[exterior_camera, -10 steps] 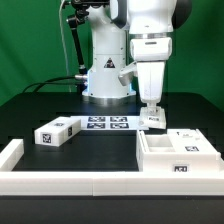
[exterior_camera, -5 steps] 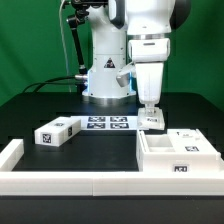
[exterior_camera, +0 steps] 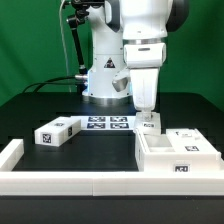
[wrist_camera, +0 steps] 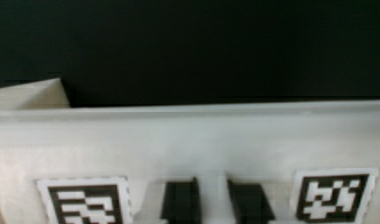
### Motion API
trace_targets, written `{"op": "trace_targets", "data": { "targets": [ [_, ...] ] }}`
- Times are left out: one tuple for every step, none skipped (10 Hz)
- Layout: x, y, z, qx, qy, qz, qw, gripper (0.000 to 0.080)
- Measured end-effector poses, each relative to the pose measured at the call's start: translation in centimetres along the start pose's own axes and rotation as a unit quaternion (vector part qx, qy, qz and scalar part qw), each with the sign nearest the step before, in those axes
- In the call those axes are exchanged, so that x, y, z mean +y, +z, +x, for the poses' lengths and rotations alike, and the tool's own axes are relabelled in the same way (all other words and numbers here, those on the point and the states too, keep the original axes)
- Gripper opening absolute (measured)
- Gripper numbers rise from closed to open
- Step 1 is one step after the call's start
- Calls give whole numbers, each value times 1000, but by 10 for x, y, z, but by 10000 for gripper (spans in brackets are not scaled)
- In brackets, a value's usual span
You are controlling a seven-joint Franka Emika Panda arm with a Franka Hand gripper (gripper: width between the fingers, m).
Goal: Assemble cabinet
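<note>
My gripper (exterior_camera: 148, 113) hangs just beyond the back left corner of the open white cabinet box body (exterior_camera: 176, 156), as the exterior view shows it. It is shut on a white tagged cabinet panel (exterior_camera: 149, 124), held just above the table. In the wrist view the panel (wrist_camera: 187, 140) fills the lower half of the frame with a tag on each side, and my dark fingertips (wrist_camera: 178, 200) stand close together on it, the gripper (wrist_camera: 208, 203) between the tags. A small tagged part (exterior_camera: 186, 137) lies on the box body's far side. A tagged white block (exterior_camera: 57, 132) lies on the table at the exterior view's left.
The marker board (exterior_camera: 108, 123) lies flat in front of the robot base (exterior_camera: 104, 80). A low white border rail (exterior_camera: 70, 184) runs along the front edge and turns up at the left corner (exterior_camera: 10, 153). The table top is black.
The gripper with the panel has moved slightly toward the exterior view's left and a little lower, closer to the table. The other parts have not moved.
</note>
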State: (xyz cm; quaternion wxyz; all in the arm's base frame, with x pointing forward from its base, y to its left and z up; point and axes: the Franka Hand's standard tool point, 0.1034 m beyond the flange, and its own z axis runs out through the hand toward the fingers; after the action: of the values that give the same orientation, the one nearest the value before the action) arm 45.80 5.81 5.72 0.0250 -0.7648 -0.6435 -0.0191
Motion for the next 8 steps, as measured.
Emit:
{"op": "trace_targets", "data": {
  "targets": [
    [-1, 0, 3, 0, 0, 0, 1000, 70],
    [-1, 0, 4, 1, -2, 0, 1000, 70],
    [-1, 0, 4, 1, -11, 0, 1000, 70],
    [-1, 1, 3, 2, -28, -1, 1000, 70],
    [-1, 2, 0, 2, -57, 1, 998, 70],
    [1, 2, -5, 2, -69, 0, 998, 70],
    [1, 2, -5, 2, -62, 0, 998, 70],
    [1, 2, -5, 2, -62, 0, 998, 70]
  ]
}}
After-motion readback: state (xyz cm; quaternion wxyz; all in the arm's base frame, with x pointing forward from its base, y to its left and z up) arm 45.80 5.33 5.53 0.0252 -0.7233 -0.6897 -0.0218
